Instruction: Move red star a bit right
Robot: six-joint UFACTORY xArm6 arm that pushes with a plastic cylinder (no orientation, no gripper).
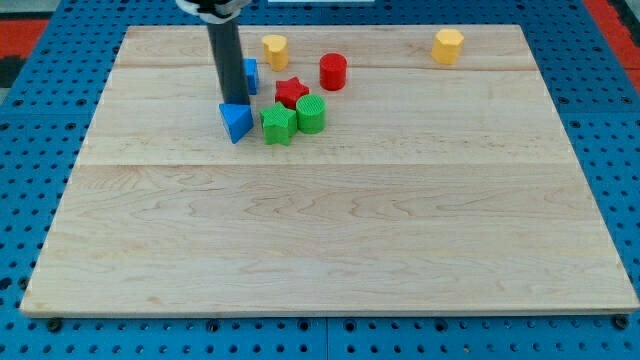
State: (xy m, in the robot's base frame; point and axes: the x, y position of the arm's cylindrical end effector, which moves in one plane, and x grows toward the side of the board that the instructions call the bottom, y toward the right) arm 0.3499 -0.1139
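Note:
The red star (pixel 291 92) lies near the view's top, left of centre, on the wooden board (pixel 330 230). My tip (pixel 233 103) stands to the star's left, touching or just above the top of the blue triangle (pixel 236 122). A blue block (pixel 250 76) is partly hidden behind the rod. The green star (pixel 278 125) and the green cylinder (pixel 311 114) sit just below the red star, close against it. The red cylinder (pixel 333 72) stands to its upper right.
A yellow block (pixel 275 50) sits above the red star near the board's top edge. Another yellow block (pixel 448 46) sits at the top right. The board lies on a blue pegged surface (pixel 30 150).

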